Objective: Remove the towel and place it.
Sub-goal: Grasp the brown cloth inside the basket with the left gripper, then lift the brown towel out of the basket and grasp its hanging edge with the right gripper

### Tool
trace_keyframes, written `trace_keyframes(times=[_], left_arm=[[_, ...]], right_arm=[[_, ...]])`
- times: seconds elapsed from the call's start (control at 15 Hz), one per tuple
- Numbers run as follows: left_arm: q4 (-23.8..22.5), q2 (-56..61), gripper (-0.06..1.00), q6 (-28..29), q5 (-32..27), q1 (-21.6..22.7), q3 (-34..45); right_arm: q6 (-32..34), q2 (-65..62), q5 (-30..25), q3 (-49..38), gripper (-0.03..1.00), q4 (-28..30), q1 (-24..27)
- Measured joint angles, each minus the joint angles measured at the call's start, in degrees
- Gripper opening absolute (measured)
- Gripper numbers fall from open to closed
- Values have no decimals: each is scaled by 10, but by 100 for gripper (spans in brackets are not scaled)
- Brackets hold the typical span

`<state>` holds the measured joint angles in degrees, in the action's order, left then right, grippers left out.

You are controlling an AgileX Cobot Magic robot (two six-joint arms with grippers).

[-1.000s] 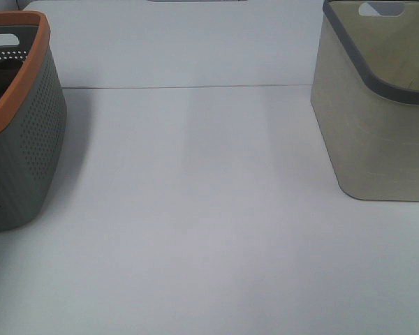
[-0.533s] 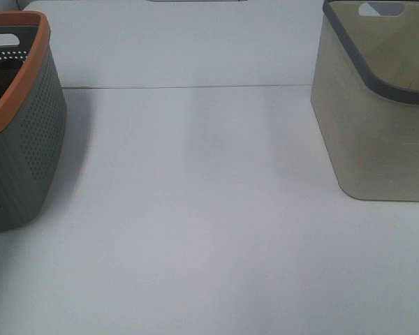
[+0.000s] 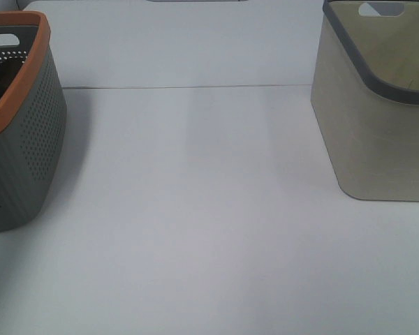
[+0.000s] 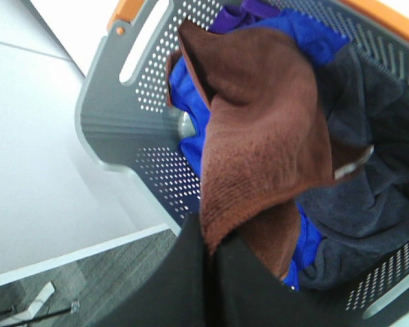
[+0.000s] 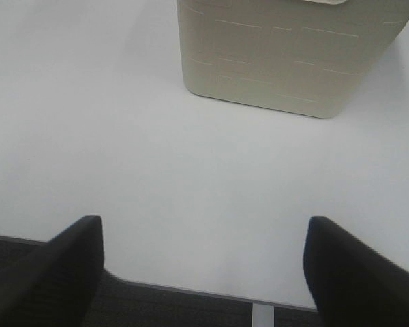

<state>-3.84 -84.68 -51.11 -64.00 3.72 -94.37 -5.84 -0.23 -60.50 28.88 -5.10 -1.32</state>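
The dark maroon-brown towel (image 4: pixel 259 136) shows only in the left wrist view. It is lifted and drapes over the grey basket with the orange rim (image 4: pixel 116 129). My left gripper (image 4: pixel 215 251) is shut on the towel's lower corner, with its black fingers (image 4: pixel 184 293) pressed together on the cloth. Beneath the towel lie a blue cloth (image 4: pixel 191 88) and a dark navy cloth (image 4: pixel 375 197). In the exterior view only the basket (image 3: pixel 21 146) shows at the left edge. My right gripper (image 5: pixel 203 266) is open and empty above the table's near edge.
A beige basket with a grey rim (image 3: pixel 380 105) stands at the right and also shows in the right wrist view (image 5: pixel 293 54). The white table (image 3: pixel 195 209) spreads between the two baskets. Neither arm shows in the exterior view.
In the exterior view a dark shape inside the grey basket's opening has shrunk towards the left edge. The baskets have not moved.
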Motion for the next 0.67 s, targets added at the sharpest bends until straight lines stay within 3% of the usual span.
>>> trace_keyframes(times=[0.33,0.67], left_arm=[[96,33,0,-36,-17,-11,-33],[109,32,0,-38,-19,-109,-105]], right_arm=[[0,0,0,0,70,0,0],[0,0,0,0,70,0,0]])
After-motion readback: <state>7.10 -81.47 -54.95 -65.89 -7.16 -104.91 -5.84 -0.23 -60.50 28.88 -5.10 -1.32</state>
